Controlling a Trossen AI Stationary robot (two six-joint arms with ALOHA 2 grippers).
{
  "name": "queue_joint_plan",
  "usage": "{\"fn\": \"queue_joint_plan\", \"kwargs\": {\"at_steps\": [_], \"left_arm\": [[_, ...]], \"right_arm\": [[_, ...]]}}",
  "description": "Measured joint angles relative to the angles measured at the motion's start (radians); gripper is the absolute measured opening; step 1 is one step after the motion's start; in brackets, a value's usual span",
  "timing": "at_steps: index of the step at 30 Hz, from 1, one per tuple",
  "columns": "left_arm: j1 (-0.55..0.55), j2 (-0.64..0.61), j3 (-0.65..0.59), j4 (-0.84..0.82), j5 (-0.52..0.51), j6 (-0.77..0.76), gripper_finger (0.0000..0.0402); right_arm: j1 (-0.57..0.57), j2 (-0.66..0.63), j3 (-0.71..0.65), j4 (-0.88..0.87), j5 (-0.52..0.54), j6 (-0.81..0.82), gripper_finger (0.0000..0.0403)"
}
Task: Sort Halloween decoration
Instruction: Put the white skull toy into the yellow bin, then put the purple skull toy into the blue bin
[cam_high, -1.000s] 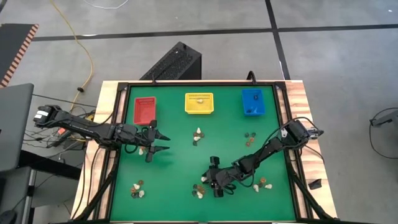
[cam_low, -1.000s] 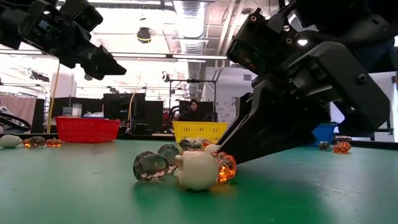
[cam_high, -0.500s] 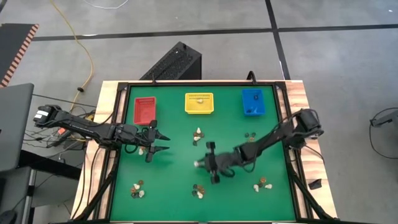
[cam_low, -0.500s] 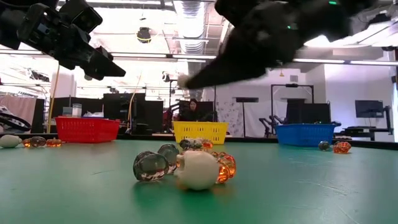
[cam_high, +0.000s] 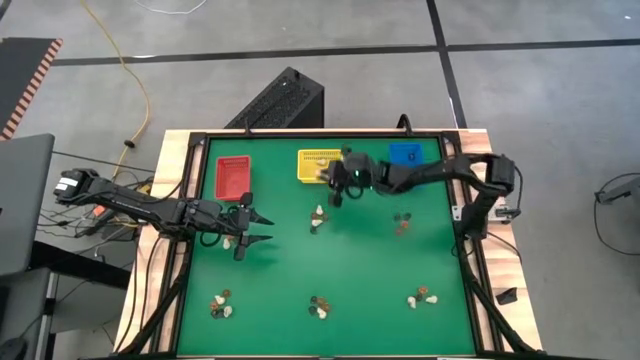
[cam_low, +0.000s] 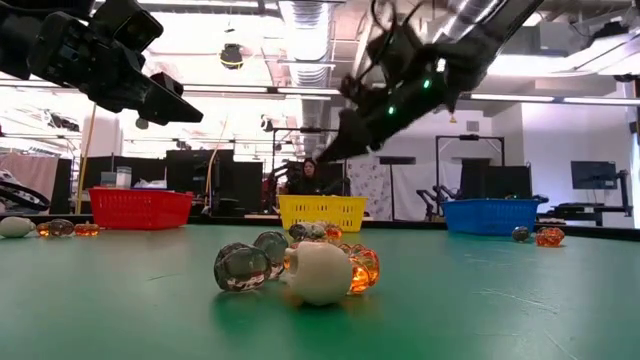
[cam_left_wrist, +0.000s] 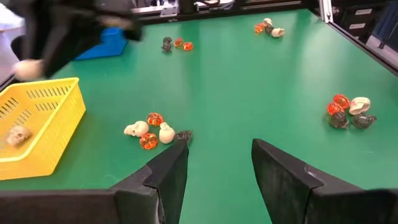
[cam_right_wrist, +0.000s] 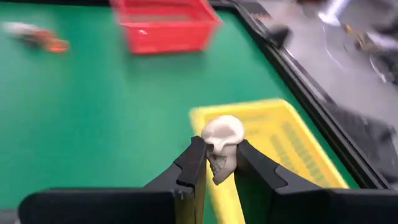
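Right pincer holding a cream skull over the yellow bin's edge.

I count three bins: red bin (cam_high: 233, 176), yellow bin (cam_high: 320, 166), blue bin (cam_high: 407, 164), then six small clusters of trinkets on the green table (cam_high: 350, 270). My right gripper (cam_right_wrist: 214, 163) is closed narrowly on a cream skull (cam_right_wrist: 222, 144), pinched between its fingertips, yellow bin just beneath. My left gripper (cam_left_wrist: 217, 165) hangs partly open, holding nothing, one trinket cluster (cam_left_wrist: 155, 131) just ahead. I see no readable writing.
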Motion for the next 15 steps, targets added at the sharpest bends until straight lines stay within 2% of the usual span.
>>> {"fn": "queue_joint_plan", "kwargs": {"at_steps": [6, 15], "left_arm": [[0.000, 0.000, 0.000, -0.001, 0.000, 0.004, 0.0169], [0.000, 0.000, 0.000, -0.008, 0.000, 0.016, 0.0169]], "right_arm": [[-0.105, 0.039, 0.017, 0.005, -0.064, 0.079, 0.0112], [-0.146, 0.052, 0.015, -0.020, -0.072, 0.120, 0.0186]]}}
